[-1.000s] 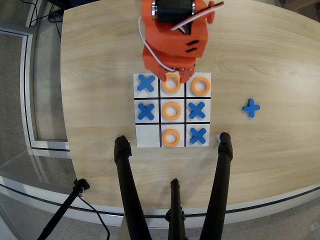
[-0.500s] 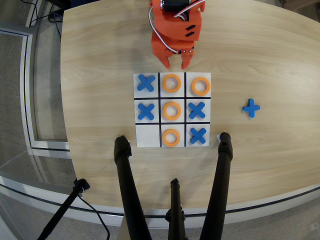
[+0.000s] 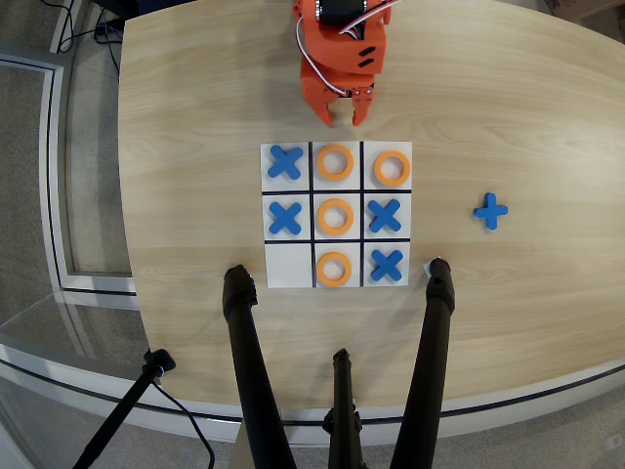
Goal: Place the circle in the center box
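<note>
Overhead view: white 3x3 board (image 3: 289, 277) lies near the middle of the wooden tabletop (image 3: 195, 117), a bit toward its left edge as this view shows it. An orange circle (image 3: 335, 216) lies flat inside the center box (image 3: 318, 199), within the black grid lines, touching no other piece. Three more orange rings on the board: top-middle cell (image 3: 335, 162), top-right cell (image 3: 392, 168), bottom-middle cell (image 3: 334, 269). Blue crosses fill top-left (image 3: 284, 162), middle-left (image 3: 284, 217), middle-right (image 3: 385, 215) and bottom-right (image 3: 387, 264) cells. Bottom-left cell is bare white. One more blue cross (image 3: 490, 211) lies off the board on the tabletop, well apart, toward the right edge. The orange tool (image 3: 343, 119) hangs over bare wood between the board's top edge and the far edge of the tabletop, near the top-middle cell but not over it, fingertips pointing at the board. Its two fingers are a little apart with a small gap between the tips, nothing held. White cable runs along the arm body. Black tripod legs (image 3: 249, 362) cross the near edge of the tabletop, two feet resting on the wood just below the board's bottom corners.
</note>
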Motion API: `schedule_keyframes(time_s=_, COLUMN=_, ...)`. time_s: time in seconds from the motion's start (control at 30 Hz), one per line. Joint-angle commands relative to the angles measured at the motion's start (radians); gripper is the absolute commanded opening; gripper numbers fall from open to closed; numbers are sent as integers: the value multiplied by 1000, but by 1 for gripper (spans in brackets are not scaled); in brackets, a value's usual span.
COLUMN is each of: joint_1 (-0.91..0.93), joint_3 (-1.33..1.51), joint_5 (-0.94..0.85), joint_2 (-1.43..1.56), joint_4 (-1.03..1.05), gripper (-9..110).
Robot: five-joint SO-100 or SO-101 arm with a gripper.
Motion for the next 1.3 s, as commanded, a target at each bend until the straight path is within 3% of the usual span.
schedule_keyframes(time_s=0.0, joint_1=25, joint_3=66, joint_5=-29, joint_2=49, joint_4=-34, gripper=11)
schedule_keyframes(time_s=0.17, joint_1=40, joint_3=124, joint_5=-51, joint_2=112, joint_4=15, gripper=0)
schedule_keyframes(time_s=0.43, joint_1=58, joint_3=126, joint_5=-43, joint_2=249, joint_4=213, gripper=0)
schedule_keyframes(time_s=0.83, joint_1=371, joint_3=126, joint_5=-48, joint_2=287, joint_4=216, gripper=0)
schedule_keyframes(time_s=1.07, joint_1=687, joint_3=126, joint_5=-40, joint_2=321, joint_4=210, gripper=0)
schedule_keyframes(time_s=1.27, joint_1=1132, joint_3=126, joint_5=-38, joint_2=321, joint_4=212, gripper=0)
